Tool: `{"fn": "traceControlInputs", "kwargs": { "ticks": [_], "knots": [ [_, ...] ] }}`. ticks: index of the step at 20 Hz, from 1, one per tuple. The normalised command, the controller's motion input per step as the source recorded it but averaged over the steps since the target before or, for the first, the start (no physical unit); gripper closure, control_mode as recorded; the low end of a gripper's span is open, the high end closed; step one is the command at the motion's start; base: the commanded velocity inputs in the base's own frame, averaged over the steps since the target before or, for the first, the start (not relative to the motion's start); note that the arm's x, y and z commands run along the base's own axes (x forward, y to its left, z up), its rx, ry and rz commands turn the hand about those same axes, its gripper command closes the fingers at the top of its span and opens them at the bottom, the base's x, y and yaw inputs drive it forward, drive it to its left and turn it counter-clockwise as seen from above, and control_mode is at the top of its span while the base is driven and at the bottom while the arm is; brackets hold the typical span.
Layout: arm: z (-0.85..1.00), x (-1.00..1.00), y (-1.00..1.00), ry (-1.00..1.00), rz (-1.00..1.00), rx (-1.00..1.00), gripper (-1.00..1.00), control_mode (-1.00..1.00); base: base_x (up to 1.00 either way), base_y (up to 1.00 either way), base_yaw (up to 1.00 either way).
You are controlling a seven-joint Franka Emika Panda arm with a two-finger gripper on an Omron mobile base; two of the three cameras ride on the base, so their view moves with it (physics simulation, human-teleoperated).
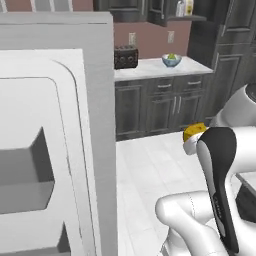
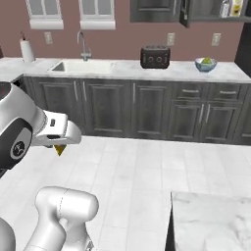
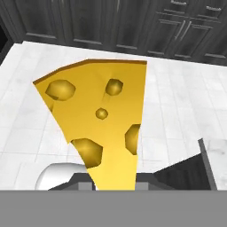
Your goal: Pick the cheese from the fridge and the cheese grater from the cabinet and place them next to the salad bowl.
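The cheese [image 3: 99, 119], a yellow-orange wedge with holes, is held by its narrow end in my gripper [image 3: 115, 185], which is shut on it above the white floor. In the left base view the cheese [image 1: 194, 131] peeks out behind my arm. In the right base view its tip [image 2: 60, 150] hangs under the hand. The fridge [image 1: 60, 130] stands open at the left, with white inner walls. The salad bowl [image 1: 171, 60] [image 2: 206, 64] sits on the far counter. Above it the cabinet [image 2: 211, 17] is open, and a small silver cheese grater [image 2: 225, 9] stands on its shelf.
A dark toaster [image 2: 155, 57] stands on the pale counter [image 2: 122, 68], left of the bowl. A sink [image 2: 83, 66] and a paper roll [image 2: 26, 49] lie further left. A white-and-yellow bottle [image 2: 237, 7] is beside the grater. A marble island corner [image 2: 211, 220] juts in at lower right.
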Motion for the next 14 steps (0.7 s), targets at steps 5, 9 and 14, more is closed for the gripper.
{"fn": "traceControlInputs", "kwargs": {
  "ticks": [5, 9, 14],
  "knots": [
    [0.0, 0.0, 0.0, 0.0, 0.0, 0.0, 1.0, 1.0, 1.0, 0.0, 0.0],
    [0.0, 0.0, 0.0, 0.0, 0.0, 0.0, 1.0, 1.0, 1.0, 0.0, 0.0],
    [0.0, 0.0, 0.0, 0.0, 0.0, 0.0, 1.0, 1.0, 1.0, -0.02, 0.0]
  ]
}}
